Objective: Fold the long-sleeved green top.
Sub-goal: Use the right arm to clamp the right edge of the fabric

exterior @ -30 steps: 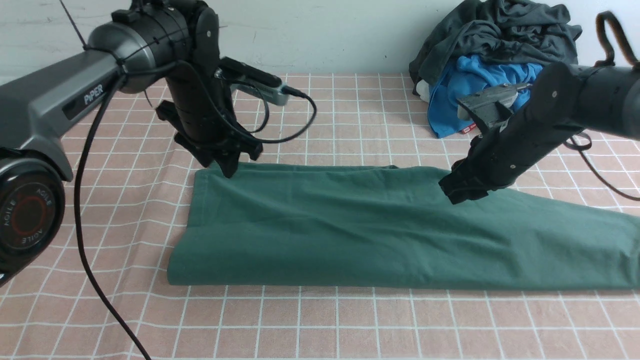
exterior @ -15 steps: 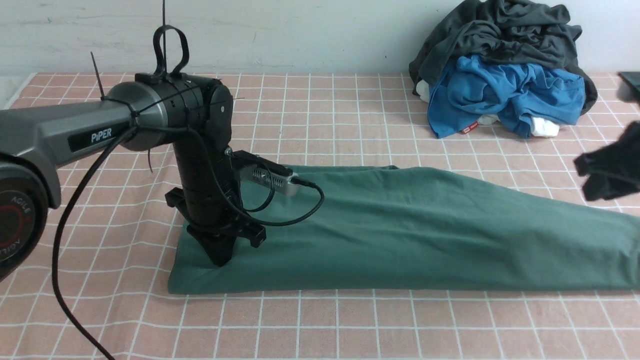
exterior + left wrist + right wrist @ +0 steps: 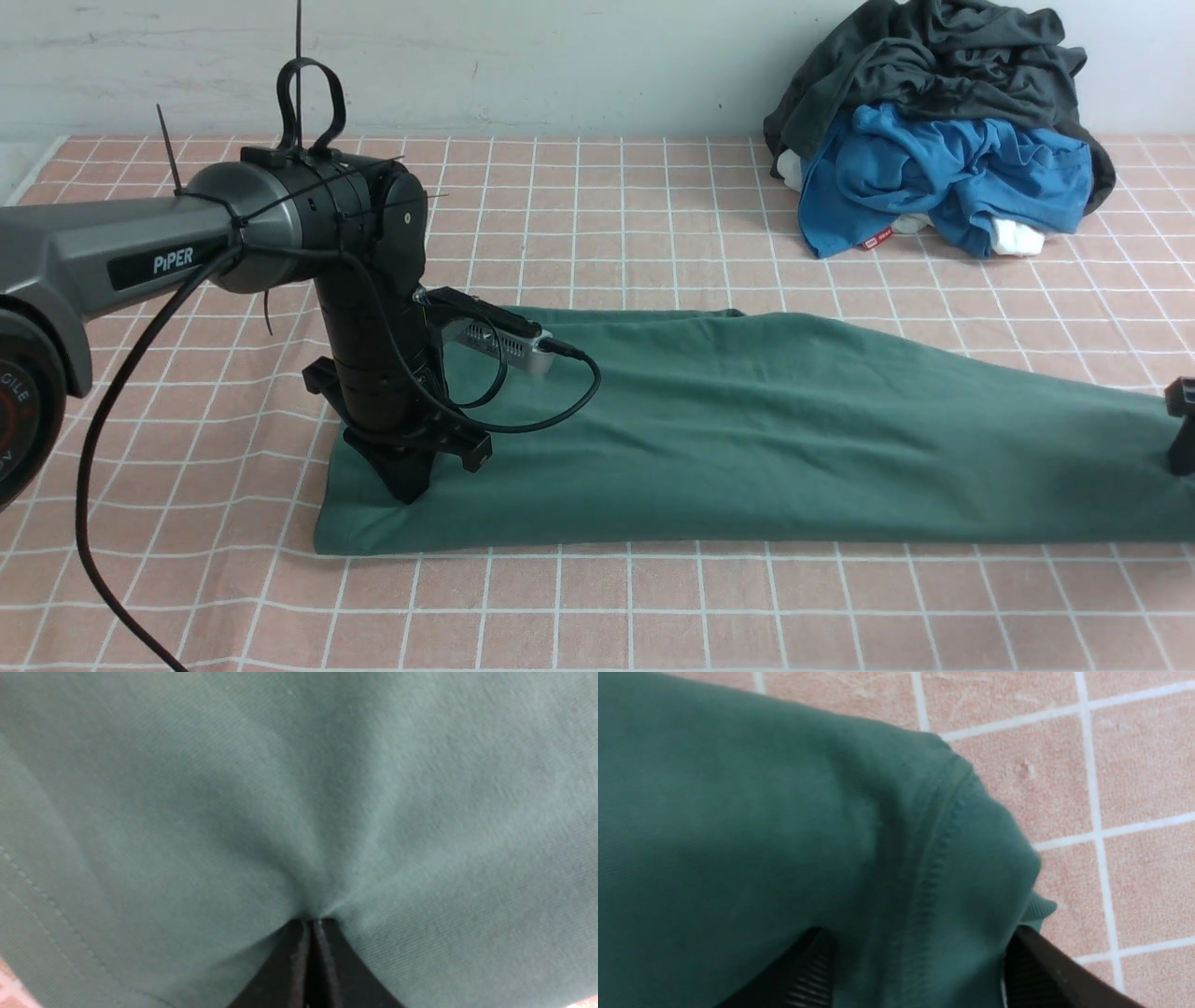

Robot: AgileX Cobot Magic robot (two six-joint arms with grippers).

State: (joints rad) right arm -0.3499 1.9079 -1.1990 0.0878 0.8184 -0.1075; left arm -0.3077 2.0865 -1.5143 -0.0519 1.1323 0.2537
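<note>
Lettering "PIPER" marked the left arm [image 3: 112, 252]; the left gripper [image 3: 408, 483] pinched the green long-sleeved top [image 3: 747, 439] on the checked tablecloth [image 3: 653, 607], while the right gripper [image 3: 920, 942] straddled its right end, jaws apart

Clothes pile [image 3: 934, 121] blocks far right corner; checked cloth [image 3: 644, 215] open behind and before green top [image 3: 747, 439].

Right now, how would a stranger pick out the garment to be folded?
On the pink checked tablecloth, look across the middle. The green long-sleeved top lies flat in a long band from left to right. Unlike the crumpled grey garment and blue garment heaped at the far right, it is smooth and dark green.
</note>
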